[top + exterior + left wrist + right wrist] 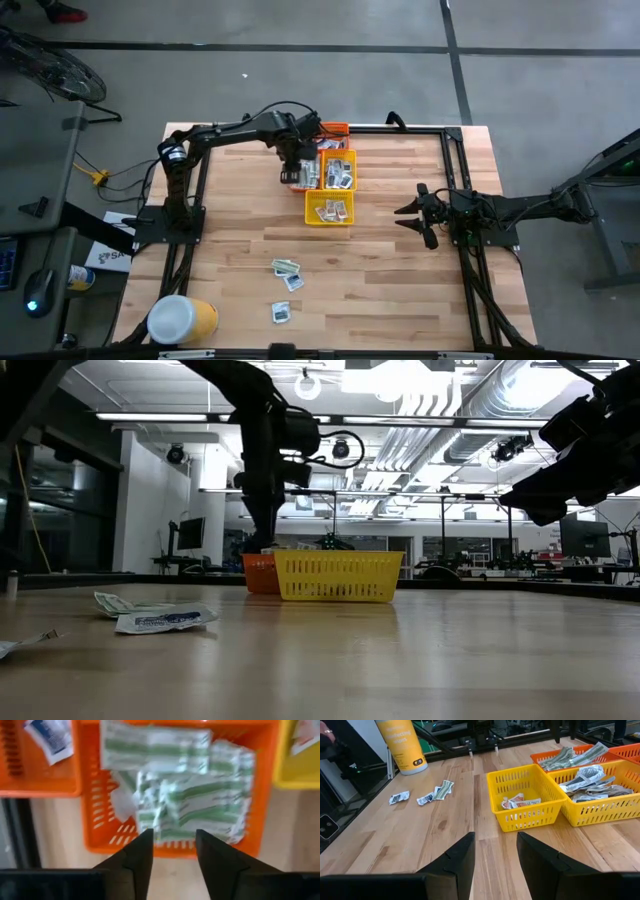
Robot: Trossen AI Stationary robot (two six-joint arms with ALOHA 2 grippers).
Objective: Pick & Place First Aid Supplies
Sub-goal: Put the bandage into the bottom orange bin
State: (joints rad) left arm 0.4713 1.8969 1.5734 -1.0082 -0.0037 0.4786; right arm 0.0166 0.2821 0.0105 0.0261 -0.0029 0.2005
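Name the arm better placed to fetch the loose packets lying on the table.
Left, probably. The right end effector hangs open and empty over bare wood, facing the loose packets. The left end effector is over the orange basket of green-striped packets, slightly nearer the loose packets.

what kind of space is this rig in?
Probably a robotics lab or workshop. The low view shows exposed ceiling ducts and monitors on benches, and the high view a concrete floor around the wooden table with sorting baskets.
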